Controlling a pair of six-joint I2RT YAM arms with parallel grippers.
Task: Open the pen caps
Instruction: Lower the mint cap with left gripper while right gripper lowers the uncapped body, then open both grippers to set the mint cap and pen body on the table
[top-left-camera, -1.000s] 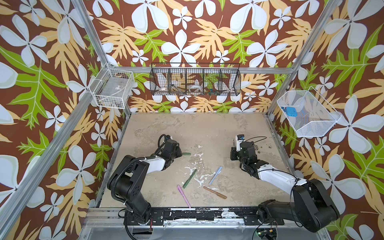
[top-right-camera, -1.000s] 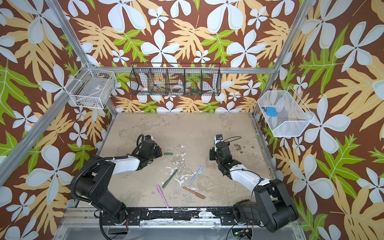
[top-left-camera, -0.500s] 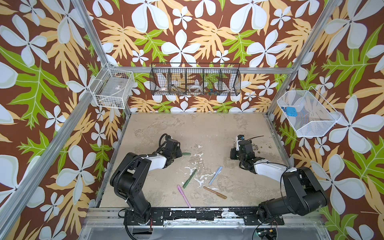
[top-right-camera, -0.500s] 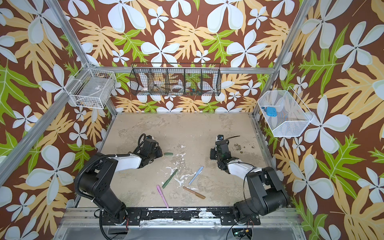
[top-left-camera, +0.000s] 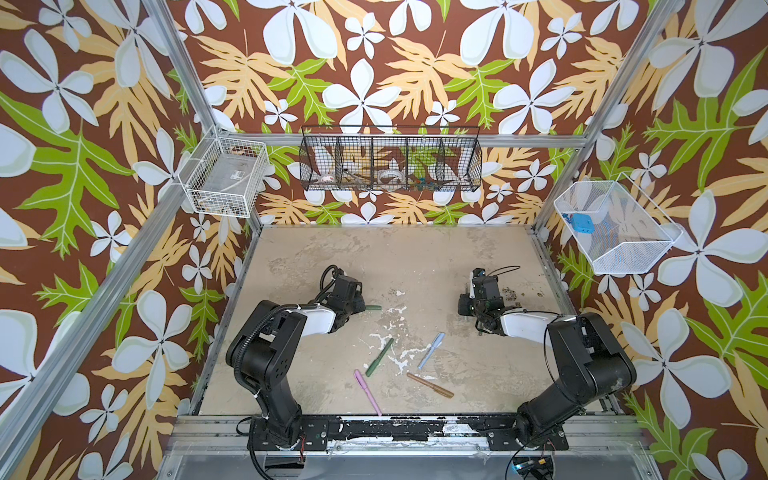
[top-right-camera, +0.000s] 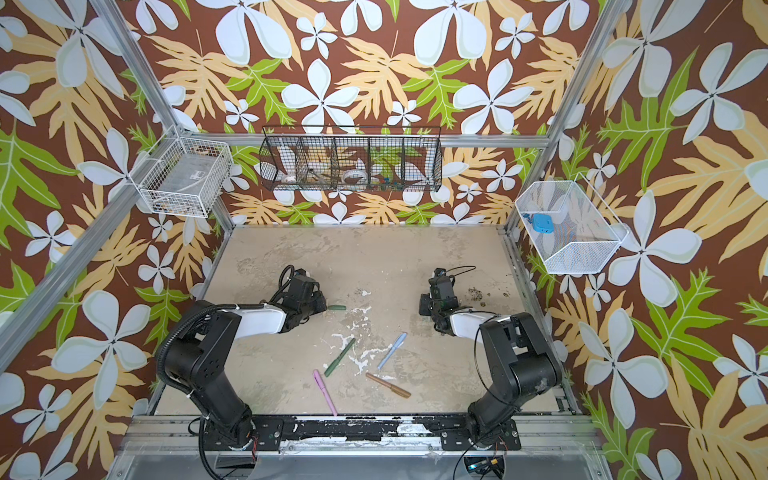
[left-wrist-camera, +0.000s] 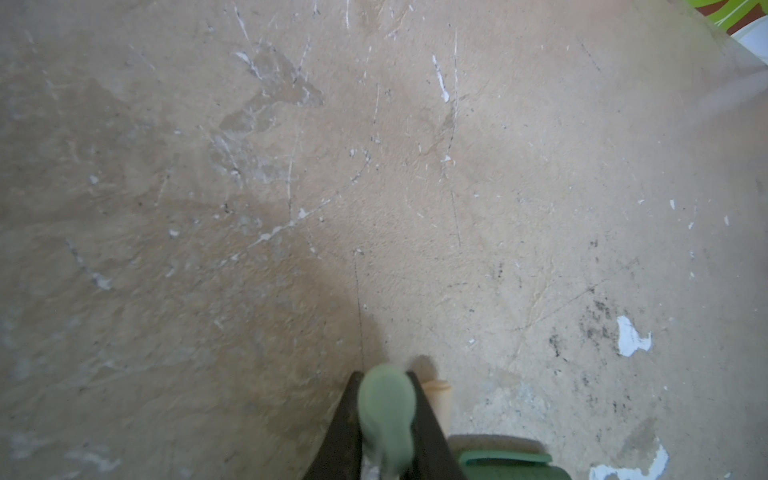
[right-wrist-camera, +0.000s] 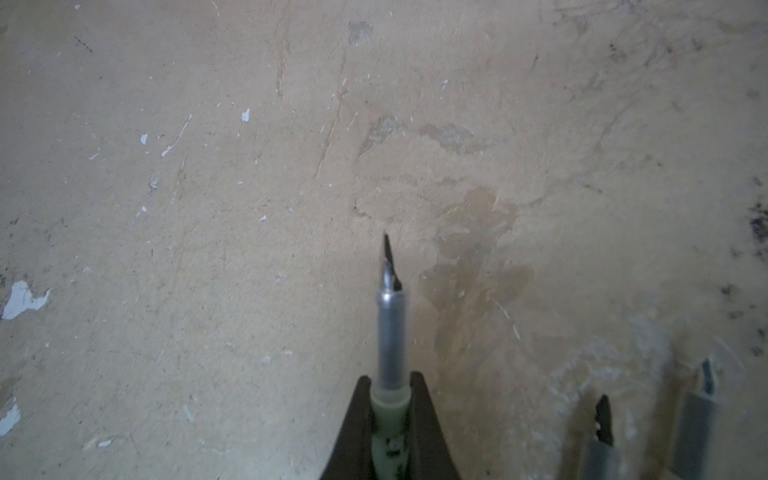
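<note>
Two grips at once: my left gripper (left-wrist-camera: 384, 376) pinches a stubby green plastic pen cap (left-wrist-camera: 386, 415) between its jaws; my right gripper (right-wrist-camera: 390, 376) clamps a slim green pen body (right-wrist-camera: 390, 332), bare dark tip jutting out. In a top view, another green clipped cap (top-left-camera: 372, 308) lies left of centre, just right of my left gripper.

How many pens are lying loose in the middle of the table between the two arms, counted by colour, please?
Dark green slim plastic pen: 1
Light blue slim plastic pen: 1
Pink slim plastic pen: 1
Brown slim plastic pen: 1
Total: 4
</note>
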